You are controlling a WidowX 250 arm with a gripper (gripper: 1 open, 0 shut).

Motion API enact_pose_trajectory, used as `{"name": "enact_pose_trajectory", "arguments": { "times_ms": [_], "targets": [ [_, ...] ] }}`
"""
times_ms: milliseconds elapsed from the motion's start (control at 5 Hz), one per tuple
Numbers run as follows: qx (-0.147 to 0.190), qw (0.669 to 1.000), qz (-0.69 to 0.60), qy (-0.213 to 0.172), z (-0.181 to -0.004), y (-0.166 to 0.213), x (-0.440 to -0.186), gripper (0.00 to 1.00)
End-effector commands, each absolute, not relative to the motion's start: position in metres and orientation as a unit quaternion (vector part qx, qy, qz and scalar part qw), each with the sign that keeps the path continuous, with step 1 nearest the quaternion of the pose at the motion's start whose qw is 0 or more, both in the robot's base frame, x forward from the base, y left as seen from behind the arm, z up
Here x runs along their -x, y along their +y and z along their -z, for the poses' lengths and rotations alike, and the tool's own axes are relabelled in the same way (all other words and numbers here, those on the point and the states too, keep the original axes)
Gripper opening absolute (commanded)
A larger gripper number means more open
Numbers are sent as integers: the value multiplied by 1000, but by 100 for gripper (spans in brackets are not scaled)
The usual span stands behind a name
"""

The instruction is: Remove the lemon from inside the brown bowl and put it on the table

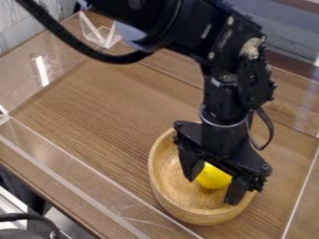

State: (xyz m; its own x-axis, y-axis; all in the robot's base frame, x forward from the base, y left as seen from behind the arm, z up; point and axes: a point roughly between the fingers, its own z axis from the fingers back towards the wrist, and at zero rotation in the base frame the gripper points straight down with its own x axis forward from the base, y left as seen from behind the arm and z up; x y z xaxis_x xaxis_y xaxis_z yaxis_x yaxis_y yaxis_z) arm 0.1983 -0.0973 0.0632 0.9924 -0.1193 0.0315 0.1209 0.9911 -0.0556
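Note:
The brown bowl (171, 193) sits on the table (112, 103) near its front right corner. Inside it lies the lemon (214, 176), small and bright yellow. My black gripper (214, 181) points straight down into the bowl and stands open, one finger on each side of the lemon. Whether the fingers (188, 166) touch the fruit I cannot tell. The upper part of the lemon is hidden by the gripper.
Low clear acrylic walls (88, 191) run along the table's edges, close to the bowl at the front and right. Bare wood-grain tabletop stretches to the left and behind the bowl. The black arm (230, 75) rises above the bowl.

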Motion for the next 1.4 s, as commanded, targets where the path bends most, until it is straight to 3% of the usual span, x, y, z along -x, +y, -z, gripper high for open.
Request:
{"name": "enact_pose_trajectory", "arguments": {
  "times_ms": [0,1200],
  "targets": [
    [38,997,67,-30,-66,-102,-200,100],
    [24,997,65,-34,-56,-96,-197,100]
  ]
}}
